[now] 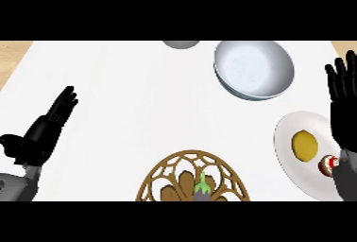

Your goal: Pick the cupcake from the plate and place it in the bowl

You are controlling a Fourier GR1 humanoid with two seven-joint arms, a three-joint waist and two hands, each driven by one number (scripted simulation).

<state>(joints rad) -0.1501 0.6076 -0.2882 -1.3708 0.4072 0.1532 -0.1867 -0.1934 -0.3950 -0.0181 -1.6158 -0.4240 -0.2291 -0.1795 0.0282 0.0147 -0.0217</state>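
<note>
Head view looks steeply down on my white counter. On it is the pale bowl at the top right, my target, standing apart from the white plate below it. On that plate lies a yellow round thing, and at its right edge the cupcake, partly hidden by my right hand, whose fingers stand straight and wide over the plate, holding nothing, ready to close. My left hand rests open at the left. A brown lattice trivet bearing a small eggplant sits low, clear of the path. A grey object peeks at the top edge.
</note>
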